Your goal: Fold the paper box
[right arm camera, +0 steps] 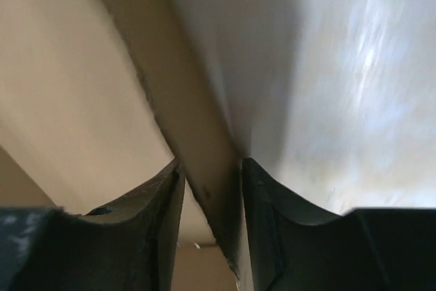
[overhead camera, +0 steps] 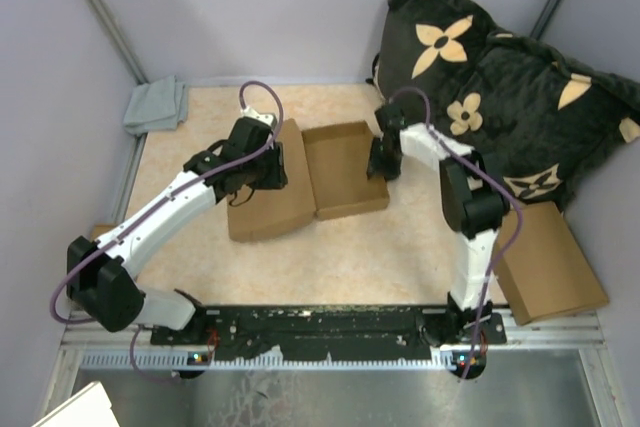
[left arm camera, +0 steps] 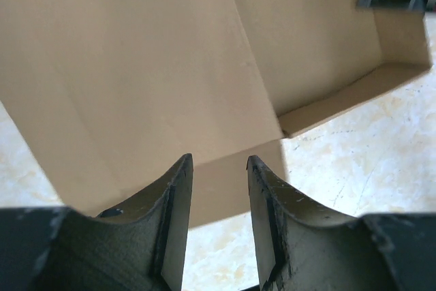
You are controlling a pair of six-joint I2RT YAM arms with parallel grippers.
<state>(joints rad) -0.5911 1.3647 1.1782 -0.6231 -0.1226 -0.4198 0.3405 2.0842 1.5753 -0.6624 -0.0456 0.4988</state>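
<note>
- Right pincer (right arm camera: 210, 165) straddles the right wall of the box (overhead camera: 345, 175); the wall is between its open fingers, not gripped.
- Left pincer (left arm camera: 219, 161) stands about half open over the lid panel on the box's left side, holding nothing.
- Box lies in the middle of the table (overhead camera: 350, 257), tray open upward, lid panel spread to the left.
- Second box (overhead camera: 550, 267) sits at the right edge, below a pillow (overhead camera: 500, 87); a cloth (overhead camera: 157, 105) lies in the far left corner.

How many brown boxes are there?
2. The paper box lies open in the middle; another brown box sits at the right edge beside the pillow. Others could hide behind the pillow.
</note>
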